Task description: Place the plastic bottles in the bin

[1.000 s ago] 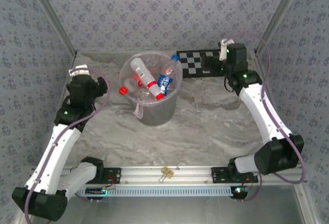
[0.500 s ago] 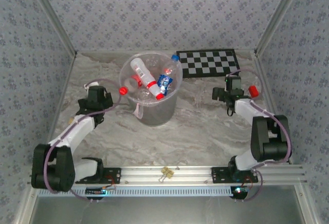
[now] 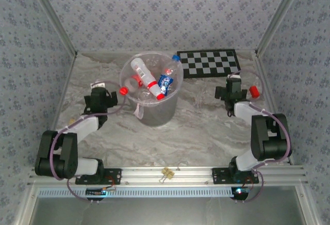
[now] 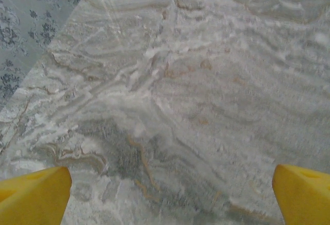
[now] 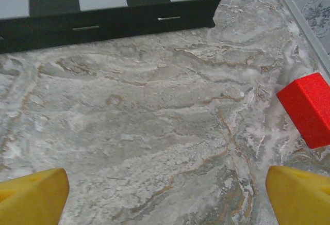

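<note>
A large translucent frosted-plastic round bin (image 3: 154, 112) is seen standing upright on the grey-white marbled tabletop (image 3: 206, 132). The small clear plastic bottles (image 3: 146, 78) are piled inside the bin and reach up to its rim. Among them a red-labelled bottle with a red cap is laid slantwise, and a blue-labelled one (image 3: 166, 82) is tucked against the bin's right wall. A red cap (image 3: 123, 91) is seen at the bin's left wall and a blue cap (image 3: 176, 58) at its far right rim. Those two bottles lie inside the bin.

The left gripper (image 4: 170, 196) is held low over bare marble to the left of the bin. Its yellow fingertips (image 4: 31, 194) are spread wide apart, and nothing is held between them.

The right gripper (image 5: 165, 196) is held low well to the right of the bin. Its yellow fingertips (image 5: 31, 191) are likewise spread wide, with nothing between them. A small red plastic block-like piece (image 5: 307, 109) is seen lying on the table just right of that gripper, apart from its fingers. A flat black-and-white checkerboard (image 5: 103, 3) is laid to the right of the bin, beyond the right gripper.
</note>
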Motion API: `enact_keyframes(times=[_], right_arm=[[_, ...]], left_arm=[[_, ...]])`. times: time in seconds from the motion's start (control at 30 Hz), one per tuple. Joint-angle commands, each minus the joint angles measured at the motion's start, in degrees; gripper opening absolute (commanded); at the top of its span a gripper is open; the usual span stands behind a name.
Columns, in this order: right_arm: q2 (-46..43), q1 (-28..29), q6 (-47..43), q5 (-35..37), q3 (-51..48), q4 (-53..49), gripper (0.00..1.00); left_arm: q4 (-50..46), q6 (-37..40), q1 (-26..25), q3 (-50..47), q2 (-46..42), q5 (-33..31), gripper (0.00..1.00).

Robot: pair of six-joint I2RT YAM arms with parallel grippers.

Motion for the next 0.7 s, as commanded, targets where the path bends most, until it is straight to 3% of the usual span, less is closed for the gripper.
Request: enact_keyframes(times=[0.0,0.13,0.27,0.33,0.47,0.67], right_arm=[[0.55,0.64,-4.29,3.22,-4.2,10.57,1.0],[-1.21,-1.19,-6.33,-1.55,-12.56,24.74,1.0],[0.47,-5.52,-4.08,-10.24,-19.78,38.14,1.0],[-0.52,-5.45,-4.14,-10.04,-18.75,34.32,1.0],[-0.07,-5.07,-4.45,-9.75,-19.04,36.07,1.0],[-0.08,-4.63,-4.88,-9.15,-18.71,35.32,1.0]], left_arm=[[13.14,2.97,0.4,-4.33,1.26,0.74,1.0],[19.74,7.25,0.58,-5.66,3.14,-0.21,1.0],[23.23,4.6,5.81,-5.82,6.09,6.29,1.0],[27.11,4.68,6.23,-6.31,9.14,7.82,1.0],[30.16,4.71,7.06,-6.56,12.25,10.44,1.0],[27.5,4.1,7.77,-5.74,11.67,11.51,1.0]])
